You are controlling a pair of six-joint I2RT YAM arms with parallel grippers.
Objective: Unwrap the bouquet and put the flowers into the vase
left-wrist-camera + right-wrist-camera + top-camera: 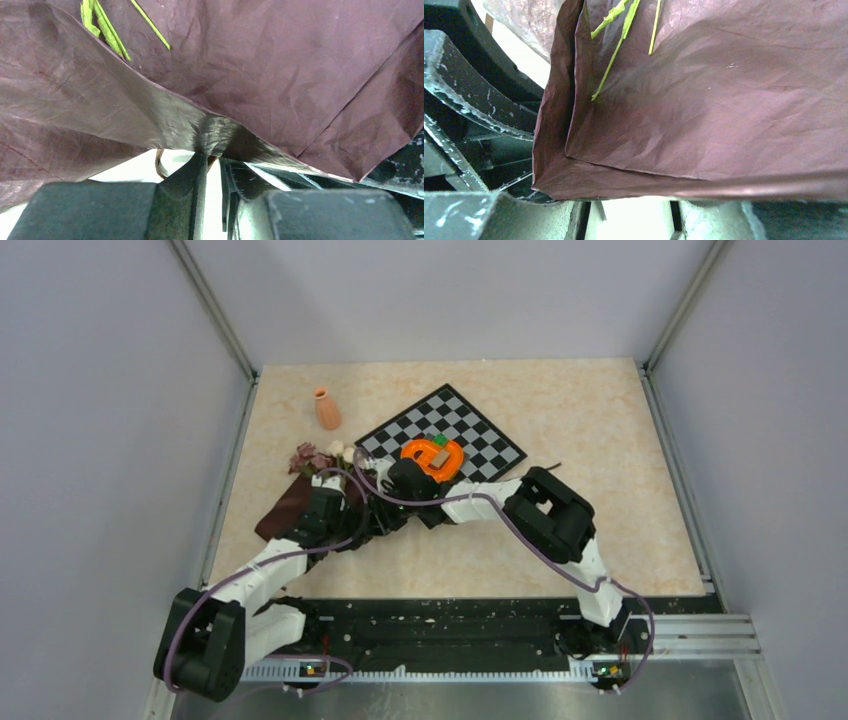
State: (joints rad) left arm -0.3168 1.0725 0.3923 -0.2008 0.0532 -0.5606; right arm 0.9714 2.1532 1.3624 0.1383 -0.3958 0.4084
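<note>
The bouquet (298, 498) lies at the table's left, its maroon cloth partly unfolded, with pink and cream flowers (318, 456) at its far end. The terracotta vase (327, 408) stands upright beyond it. My left gripper (338, 508) is down on the cloth. In the left wrist view, the gripper (215, 159) has its jaws nearly together on a gathered fold of cloth (280, 85), with a ribbon loop (159, 167) beside it and green stems (106, 27) above. My right gripper (385, 490) (634, 207) stands open under the cloth's (704, 115) edge, stems (616, 47) lying inside.
A checkered board (470, 425) lies at mid-table with an orange heart-shaped object (432, 458) on its near corner, close behind the right wrist. Both arms cross toward the table's left. White walls ring the table.
</note>
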